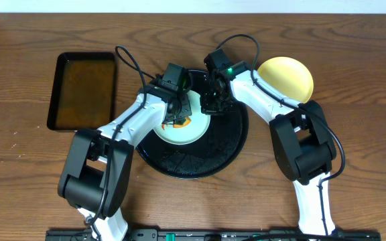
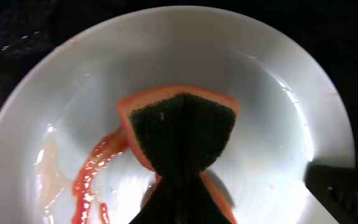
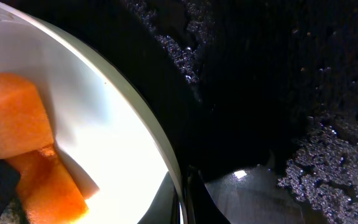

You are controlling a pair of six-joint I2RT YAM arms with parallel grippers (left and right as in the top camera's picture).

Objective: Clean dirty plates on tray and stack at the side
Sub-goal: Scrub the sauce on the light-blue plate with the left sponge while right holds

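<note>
Brown wood-grain table point(image 1: 32, 174), pale wall strip point(image 1: 179, 5) along far edge. Round black tray point(image 1: 228, 144) at table centre, wet and beaded. Pale plate point(image 1: 179, 134) on tray's left half, orange sauce streak point(image 2: 89, 180) inside. Left gripper point(image 1: 177, 114) clamped on sponge point(image 2: 182, 127), sponge pressed onto plate. Right gripper point(image 1: 212, 102) closed at plate's right rim; hold on rim unclear. Yellow plate point(image 1: 287, 77) on table beside tray's far-right rim. Rectangular tray point(image 1: 53, 94) with brownish liquid near table's left edge.
</note>
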